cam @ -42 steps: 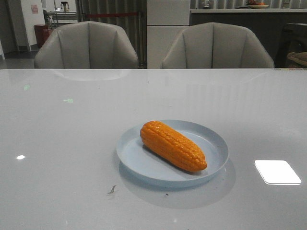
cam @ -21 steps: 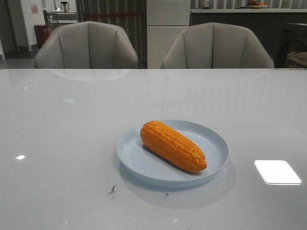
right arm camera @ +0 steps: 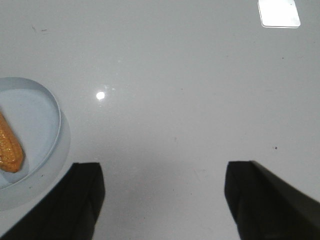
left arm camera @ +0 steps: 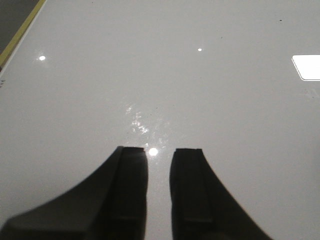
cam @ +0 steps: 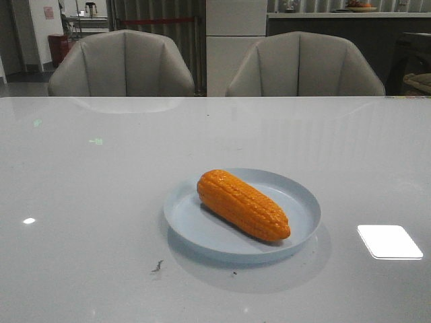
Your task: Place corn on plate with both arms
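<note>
Front view: orange corn (cam: 243,204) lying on its side inside the pale blue plate (cam: 302,232), set diagonally, blunt end toward the far left, tapered tip toward the near right, close to the plate's rim. Plate resting on a glossy grey table (cam: 101,222). Two grey chairs (cam: 121,64) behind the table's far edge. No arm or gripper visible in this view.

Left wrist view: left gripper (left arm camera: 159,152) above bare table, black fingers (left arm camera: 131,185) nearly together, only a narrow slit between them, nothing held. Neither corn nor plate visible near this gripper. Bright ceiling-light reflection on the table just beyond the fingertips.

Right wrist view: right gripper (right arm camera: 164,172) spread wide, black fingers (right arm camera: 80,200) well apart, nothing between them but table surface. Part of the plate (right arm camera: 52,107) off to the side of one finger, beyond its tip, apart from it and not touched. Tapered tip of the corn (right arm camera: 9,147) showing inside that plate, also clear of the gripper. White rectangular reflection (right arm camera: 278,12) on the table well ahead of the other finger.
</note>
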